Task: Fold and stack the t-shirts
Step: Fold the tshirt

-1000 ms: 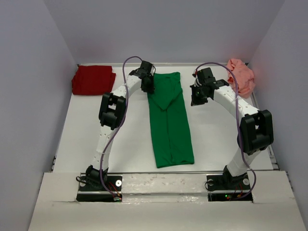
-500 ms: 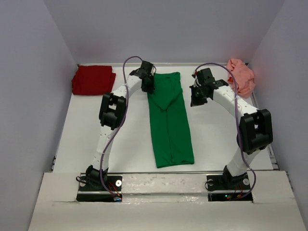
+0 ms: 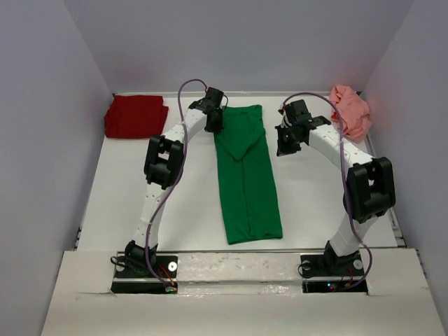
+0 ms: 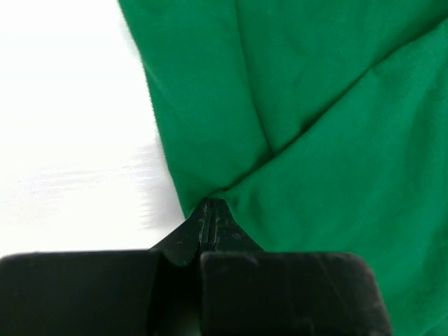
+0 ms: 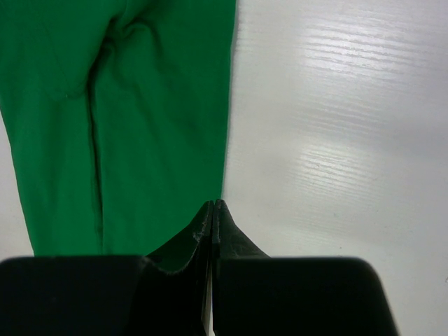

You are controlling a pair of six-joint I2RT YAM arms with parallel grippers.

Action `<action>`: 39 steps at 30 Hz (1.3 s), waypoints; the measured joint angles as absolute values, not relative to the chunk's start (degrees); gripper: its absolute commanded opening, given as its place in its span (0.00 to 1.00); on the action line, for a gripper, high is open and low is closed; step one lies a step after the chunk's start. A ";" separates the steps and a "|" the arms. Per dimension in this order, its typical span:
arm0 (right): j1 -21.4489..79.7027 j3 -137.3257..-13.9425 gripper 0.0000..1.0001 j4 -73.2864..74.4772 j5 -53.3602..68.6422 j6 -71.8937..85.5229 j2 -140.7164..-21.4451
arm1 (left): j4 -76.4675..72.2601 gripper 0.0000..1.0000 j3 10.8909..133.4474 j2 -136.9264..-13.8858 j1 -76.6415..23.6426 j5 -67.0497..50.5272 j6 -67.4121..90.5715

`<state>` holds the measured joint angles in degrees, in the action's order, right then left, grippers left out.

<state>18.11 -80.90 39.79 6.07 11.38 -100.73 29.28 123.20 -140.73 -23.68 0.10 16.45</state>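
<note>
A bright green t-shirt (image 3: 248, 182), folded into a long strip, lies down the middle of the table. My left gripper (image 3: 213, 127) is at its far left edge. In the left wrist view the gripper (image 4: 208, 204) is shut, and creases in the green cloth (image 4: 336, 140) run into its tips. My right gripper (image 3: 285, 145) hangs shut and empty just right of the strip's far end. Seen from its wrist, the tips (image 5: 213, 204) line up with the green edge (image 5: 140, 140). The dark red t-shirt (image 3: 135, 117) lies folded at the far left corner. The salmon pink t-shirt (image 3: 350, 112) is bunched at the far right corner.
White walls (image 3: 70, 84) close in the table on the left, back and right. A raised white ledge (image 3: 231, 262) runs along the near edge over the arm bases. Bare white tabletop (image 3: 119, 196) shows on both sides of the green strip.
My left gripper has closed its jaws at the green t-shirt's far left edge. The right gripper has not moved and stays shut.
</note>
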 measured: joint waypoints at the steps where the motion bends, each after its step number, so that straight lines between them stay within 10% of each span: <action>1: 18.09 -80.90 0.00 39.79 6.07 11.38 -100.77 | 29.67 0.00 123.59 -140.73 -23.66 0.56 16.36; 6: 18.09 -80.90 0.00 39.81 6.11 11.35 -100.79 | 30.85 0.05 125.69 -140.73 -23.24 1.37 16.32; 11: 18.11 -80.90 0.00 39.79 6.39 11.33 -100.95 | 30.28 0.51 125.80 -140.49 -23.03 1.19 16.40; 39: 18.11 -80.90 0.00 39.81 6.55 11.14 -101.73 | 27.38 0.48 126.63 -142.56 -22.74 -7.20 15.55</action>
